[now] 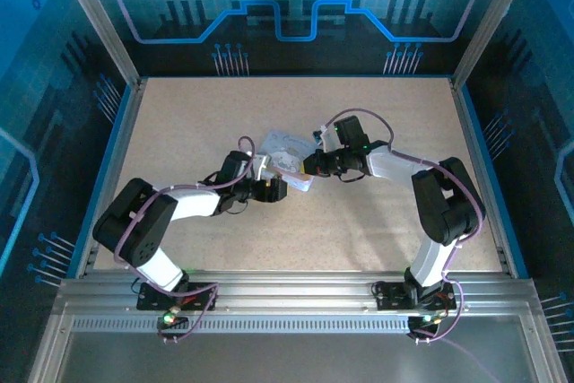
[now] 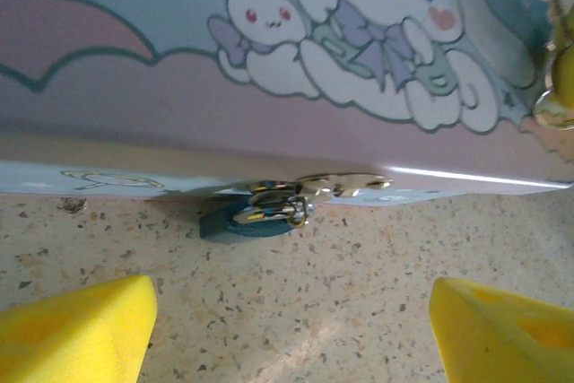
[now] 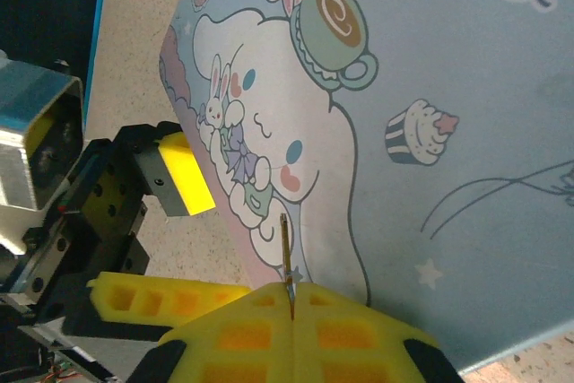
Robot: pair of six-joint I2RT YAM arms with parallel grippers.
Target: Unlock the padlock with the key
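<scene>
The coming move turns on how the padlock [image 2: 242, 221] lies to each arm. It rests on the tabletop [image 2: 377, 262] against the near-left wall of the tin [image 2: 269, 123], its dark body tucked under the lid's edge, its silvery shackle [image 2: 280, 210] hooked at the hasp [image 2: 345, 186]. Its long axis runs along that wall, flat to the tabletop.

The left pincer [image 2: 292, 289] faces the wall squarely, spread wide with nothing between its yellow fingers [image 2: 81, 329]. The padlock lies straight ahead of it, a little to the left of the middle of the gap and apart from both fingers. We judge the left arm to be the nearer one.

The right pincer [image 3: 293, 291] is pressed together on the key [image 3: 286, 253], a thin sliver standing out from between the pads. It hangs over the cartoon lid, near the edge that faces the left arm, with its shaft lying along the lid rather than down towards the lock. We reckon the key must pass over that edge and turn before it can meet the padlock.

We cannot make out the keyhole or which end of the body carries it. The body is shaded by the overhang and partly covered by the shackle and hasp. From above, the spot is too small and crowded by both wrists to read. How much of the key is buried in the pads we cannot tell.
</scene>
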